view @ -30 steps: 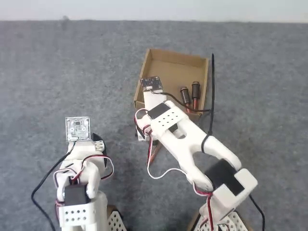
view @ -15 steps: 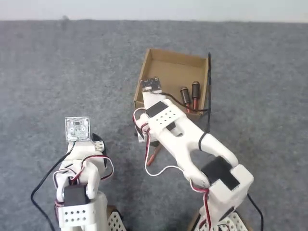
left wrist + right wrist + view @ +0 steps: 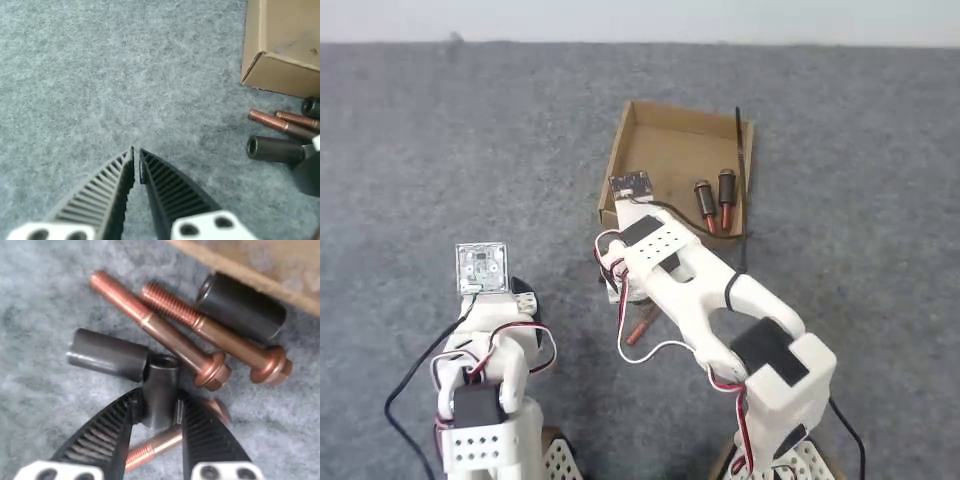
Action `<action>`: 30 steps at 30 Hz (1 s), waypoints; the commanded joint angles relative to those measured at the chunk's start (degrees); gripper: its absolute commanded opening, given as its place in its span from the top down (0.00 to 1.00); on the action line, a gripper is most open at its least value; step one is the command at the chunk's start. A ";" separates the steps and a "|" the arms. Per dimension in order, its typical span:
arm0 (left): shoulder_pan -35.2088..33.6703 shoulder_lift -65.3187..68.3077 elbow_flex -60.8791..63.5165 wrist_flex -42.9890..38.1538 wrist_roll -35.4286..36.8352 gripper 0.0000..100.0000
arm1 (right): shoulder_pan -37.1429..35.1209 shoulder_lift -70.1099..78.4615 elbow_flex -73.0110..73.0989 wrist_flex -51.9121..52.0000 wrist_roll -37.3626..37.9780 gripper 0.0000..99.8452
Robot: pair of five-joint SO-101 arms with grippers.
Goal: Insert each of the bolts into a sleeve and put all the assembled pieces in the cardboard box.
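Two assembled pieces [image 3: 715, 200] sat in cardboard box [image 3: 665, 150]. Right gripper [image 3: 157, 405] clenched on sleeve [image 3: 161, 382]; straight lift seemed best, clear of bolts [image 3: 130, 306]. Left gripper [image 3: 136, 155] clenched, empty.

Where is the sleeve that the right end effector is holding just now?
In the right wrist view, the sleeve stands upright in the right end effector, beside a lying sleeve and loose bolts, outside the cardboard box.
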 commanded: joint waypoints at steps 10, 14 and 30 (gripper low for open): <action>-0.26 -1.05 -0.31 0.18 -0.44 0.98 | -0.75 1.80 -3.69 -0.57 -0.18 0.92; -0.26 -1.05 -0.31 0.18 -0.44 0.98 | -0.84 1.71 -3.52 -0.57 -0.18 0.95; -0.26 -1.05 -0.31 0.18 -0.44 0.98 | 7.78 -15.96 -3.96 15.43 4.40 0.99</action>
